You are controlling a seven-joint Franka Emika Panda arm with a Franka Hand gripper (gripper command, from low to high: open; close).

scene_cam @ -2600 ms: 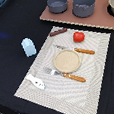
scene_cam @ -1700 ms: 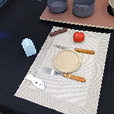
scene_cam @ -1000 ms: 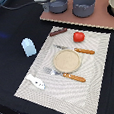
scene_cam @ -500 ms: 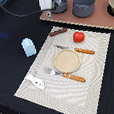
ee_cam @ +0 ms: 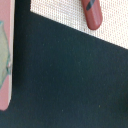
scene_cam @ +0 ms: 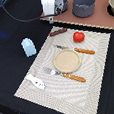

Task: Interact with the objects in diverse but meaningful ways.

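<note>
Exterior view gives me 1 small red tomato [scene_cam: 79, 36], 1 brown sausage stick [scene_cam: 58, 31], 1 pale blue cup [scene_cam: 28, 47], 1 white flat piece [scene_cam: 36, 82]. I count 1 grey pot [scene_cam: 83, 5] clearly. I cannot tell how the jaws stand.

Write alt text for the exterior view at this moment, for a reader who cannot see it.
A white robot gripper hovers near the far edge of a striped placemat set with a round plate, fork, red tomato and brown sausage stick. A pale blue cup stands beside the mat; a grey pot sits behind.
</note>
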